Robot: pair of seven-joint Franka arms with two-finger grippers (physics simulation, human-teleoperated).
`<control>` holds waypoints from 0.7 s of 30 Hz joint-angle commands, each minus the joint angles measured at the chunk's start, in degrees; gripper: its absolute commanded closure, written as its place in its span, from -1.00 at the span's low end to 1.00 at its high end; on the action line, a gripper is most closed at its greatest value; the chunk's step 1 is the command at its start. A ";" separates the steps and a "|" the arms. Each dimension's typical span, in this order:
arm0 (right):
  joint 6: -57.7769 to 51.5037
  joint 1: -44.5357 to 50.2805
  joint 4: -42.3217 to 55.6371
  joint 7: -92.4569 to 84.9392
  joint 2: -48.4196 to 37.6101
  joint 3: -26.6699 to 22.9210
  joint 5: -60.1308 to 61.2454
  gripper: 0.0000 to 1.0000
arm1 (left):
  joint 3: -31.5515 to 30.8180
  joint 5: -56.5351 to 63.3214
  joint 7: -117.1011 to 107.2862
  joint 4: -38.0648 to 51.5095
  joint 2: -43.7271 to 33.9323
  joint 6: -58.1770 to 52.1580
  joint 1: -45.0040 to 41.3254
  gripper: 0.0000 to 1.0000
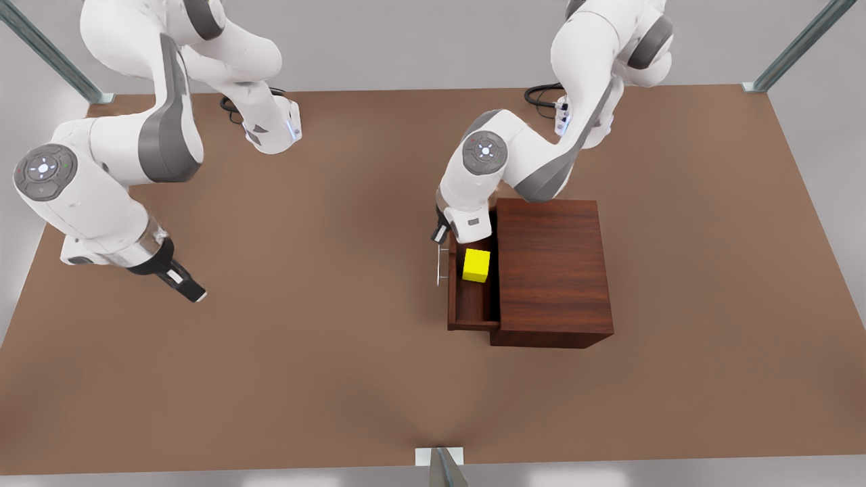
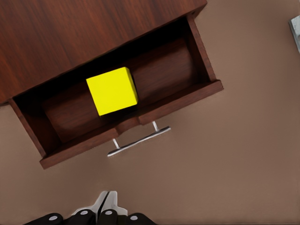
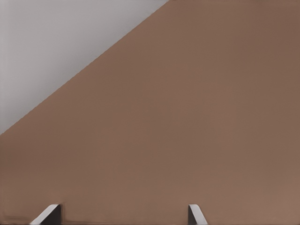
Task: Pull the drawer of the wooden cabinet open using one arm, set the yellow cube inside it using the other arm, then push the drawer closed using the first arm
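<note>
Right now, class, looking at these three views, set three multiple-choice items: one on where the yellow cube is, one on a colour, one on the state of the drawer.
1. Where is the yellow cube?
A. on top of the wooden cabinet
B. inside the drawer
C. on the table

2. What colour is the drawer's handle?
A. silver
B. black
C. yellow

3. What state is the drawer in?
A. shut flush
B. lifted out of the cabinet
C. pulled open

Answers:
1 B: the cube sits on the drawer's floor, beside the wooden cabinet.
2 A: the thin bar shines silver.
3 C: the tray juts out, and the left gripper, fingers together, is near its handle; the right gripper waits open over the table.
</note>
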 commanded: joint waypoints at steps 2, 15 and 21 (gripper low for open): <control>-11.39 0.91 5.62 -42.08 3.10 -0.55 0.67 -1.00 | 0.05 5.04 -24.42 0.03 4.37 14.50 -3.16 0.57; -10.86 1.44 4.74 -39.09 3.01 0.06 1.11 -1.00 | 0.05 11.99 -13.71 -2.51 12.55 15.12 -3.16 0.57; -10.95 1.35 4.74 -39.18 3.01 0.06 1.55 -1.00 | 0.23 11.99 -9.92 -2.96 12.46 13.62 -2.63 0.57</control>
